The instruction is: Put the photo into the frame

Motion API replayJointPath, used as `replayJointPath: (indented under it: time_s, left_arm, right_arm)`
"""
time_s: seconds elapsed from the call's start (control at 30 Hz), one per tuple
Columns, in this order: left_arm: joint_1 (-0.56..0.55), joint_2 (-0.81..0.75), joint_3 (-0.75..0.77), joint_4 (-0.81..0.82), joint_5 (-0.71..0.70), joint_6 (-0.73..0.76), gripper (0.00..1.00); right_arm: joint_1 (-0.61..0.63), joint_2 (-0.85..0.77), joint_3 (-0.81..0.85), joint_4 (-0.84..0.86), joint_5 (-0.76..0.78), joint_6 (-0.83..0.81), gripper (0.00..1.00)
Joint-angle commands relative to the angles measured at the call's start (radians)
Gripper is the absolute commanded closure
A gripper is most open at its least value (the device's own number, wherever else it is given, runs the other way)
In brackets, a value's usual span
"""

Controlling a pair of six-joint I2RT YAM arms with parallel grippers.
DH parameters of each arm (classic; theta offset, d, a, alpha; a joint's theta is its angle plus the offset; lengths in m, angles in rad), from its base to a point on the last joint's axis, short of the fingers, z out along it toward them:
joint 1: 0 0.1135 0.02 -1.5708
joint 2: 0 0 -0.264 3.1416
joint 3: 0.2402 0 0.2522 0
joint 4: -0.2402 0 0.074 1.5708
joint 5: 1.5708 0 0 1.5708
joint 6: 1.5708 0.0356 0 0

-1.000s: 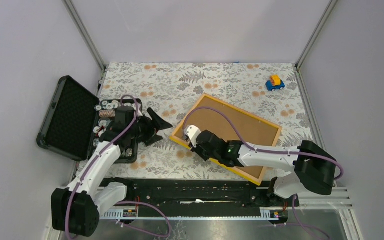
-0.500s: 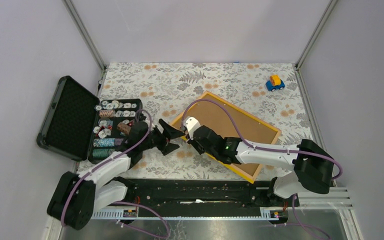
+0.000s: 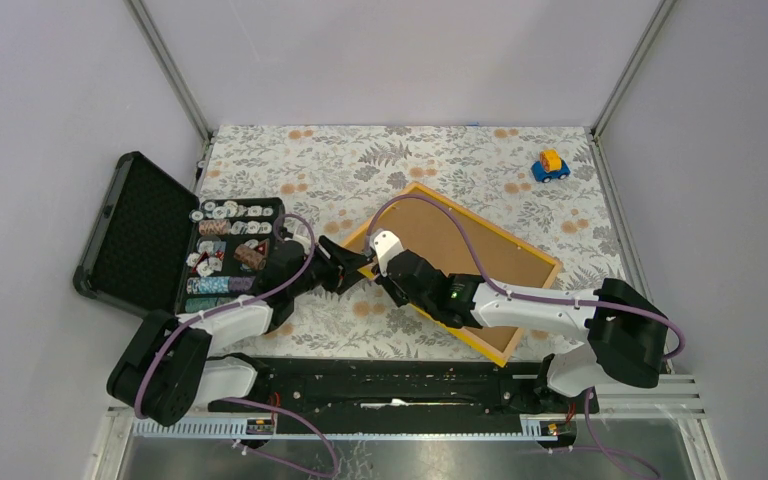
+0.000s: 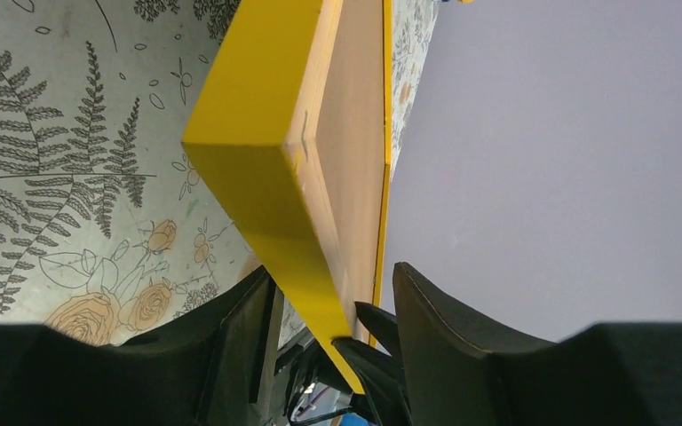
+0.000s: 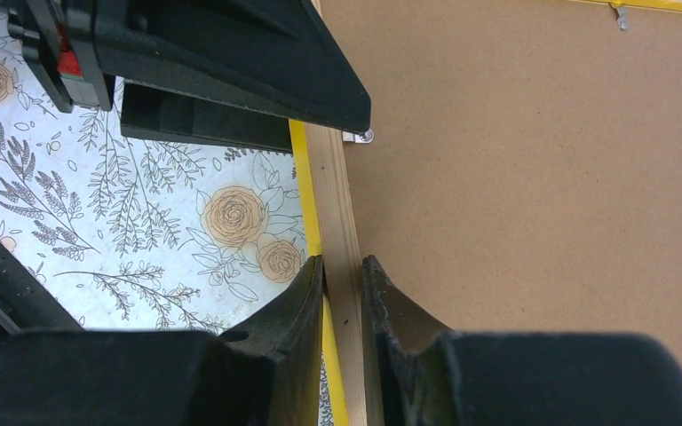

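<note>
The yellow-orange frame (image 3: 490,225) is held face down with its left end raised off the floral cloth, and its brown backing sheet (image 3: 480,255) faces up. My right gripper (image 3: 378,270) is shut on the frame's left rail (image 5: 337,204), one finger outside it and one on the backing (image 5: 533,177); this grip (image 5: 342,266) shows close up in the right wrist view. My left gripper (image 3: 353,267) is open at the frame's left corner. In the left wrist view (image 4: 330,271) the yellow rail (image 4: 275,169) runs between its spread fingers without touching them. The photo is not in view.
An open black case (image 3: 135,235) with poker chips (image 3: 225,255) stands at the left, just behind my left arm. A small blue and yellow toy car (image 3: 550,165) sits at the back right. Grey walls close in the table on three sides.
My left gripper has swung right from the case to the frame's left corner, and its open fingers now straddle the rail. The right gripper keeps its grip; the frame has shifted slightly.
</note>
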Motion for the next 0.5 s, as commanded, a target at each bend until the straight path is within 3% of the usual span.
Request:
replayJointPath:
  time_s: [0.0, 0.3, 0.4, 0.47]
  left_arm:
    - [-0.006, 0.022, 0.015, 0.088, -0.038, -0.009, 0.47]
    - [-0.006, 0.042, 0.063, 0.045, -0.041, 0.028, 0.59]
    - [-0.006, 0.035, 0.073, 0.044, -0.049, 0.036, 0.68]
    - [-0.006, 0.033, 0.088, 0.036, -0.053, 0.044, 0.82]
  right_arm:
    - [-0.007, -0.003, 0.068, 0.097, 0.047, 0.043, 1.00]
    - [-0.007, 0.005, 0.094, 0.068, 0.037, 0.049, 1.00]
    - [-0.007, -0.005, 0.093, 0.056, 0.041, 0.058, 1.00]
    - [-0.007, -0.009, 0.099, 0.051, 0.035, 0.058, 1.00]
